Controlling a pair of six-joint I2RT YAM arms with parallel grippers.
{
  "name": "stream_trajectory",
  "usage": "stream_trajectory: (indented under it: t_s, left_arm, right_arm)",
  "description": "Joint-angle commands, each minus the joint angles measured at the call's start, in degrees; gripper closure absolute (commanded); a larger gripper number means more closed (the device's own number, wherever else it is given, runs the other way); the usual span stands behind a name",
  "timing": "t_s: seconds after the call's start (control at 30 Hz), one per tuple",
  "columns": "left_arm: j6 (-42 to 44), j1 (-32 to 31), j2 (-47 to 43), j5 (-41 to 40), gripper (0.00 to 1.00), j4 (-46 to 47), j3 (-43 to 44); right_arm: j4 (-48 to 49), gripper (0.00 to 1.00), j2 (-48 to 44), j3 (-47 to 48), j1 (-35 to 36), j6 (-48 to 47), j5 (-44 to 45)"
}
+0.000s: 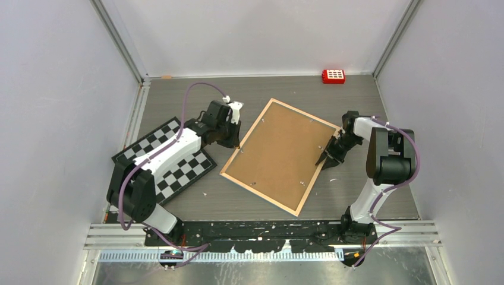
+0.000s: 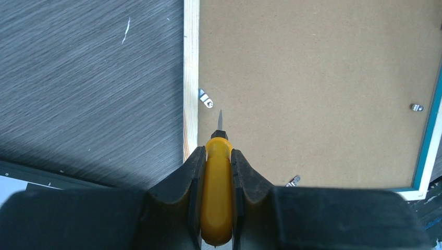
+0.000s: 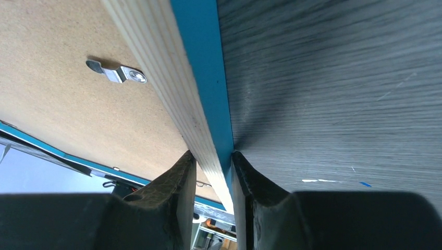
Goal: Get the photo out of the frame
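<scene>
The frame lies face down in the middle of the table, brown fibreboard back up, with a light wood edge. The photo is hidden under it. My left gripper is at the frame's left edge, shut on a yellow-handled screwdriver. Its metal tip points at a small clip by the wood edge of the frame. My right gripper is at the frame's right edge. In the right wrist view the gripper is closed over the wood and blue edge of the frame, near a clip.
A black-and-white chequered board lies at the left, under the left arm. A red block sits by the back wall at the right. Walls close in on three sides. More clips dot the frame's back.
</scene>
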Motion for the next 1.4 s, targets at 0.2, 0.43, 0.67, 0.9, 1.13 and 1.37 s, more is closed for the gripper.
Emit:
stream_trajectory:
  t_s: [0.2, 0.43, 0.67, 0.9, 1.13, 1.37]
  left_arm:
    - [0.1, 0.0, 3.6, -3.6, 1.0, 2.9, 2.7]
    - [0.1, -0.1, 5.3, -7.0, 1.0, 3.1, 3.8]
    - [-0.1, -0.1, 6.5, -7.1, 1.0, 3.1, 5.0]
    - [0.2, -0.5, 4.8, -9.5, 1.0, 2.0, 5.5]
    - [1.0, -1.2, 5.0, -13.0, 1.0, 2.5, 5.0]
    - [0.9, -1.7, 5.1, -15.7, 1.0, 3.2, 5.9]
  right_arm:
    - [6.3, 0.83, 0.1, -1.1, 0.8, 1.2, 4.5]
    - [5.9, 0.84, 0.2, -1.1, 0.8, 0.7, 4.8]
    - [5.6, 0.88, 0.8, -0.5, 0.8, 0.2, 5.5]
    - [5.4, 0.91, 0.9, -0.5, 0.8, 0.1, 5.8]
    - [5.2, 0.91, 1.3, -0.3, 0.8, 0.1, 5.7]
    - [5.0, 0.92, 1.0, -0.3, 0.8, 0.0, 5.8]
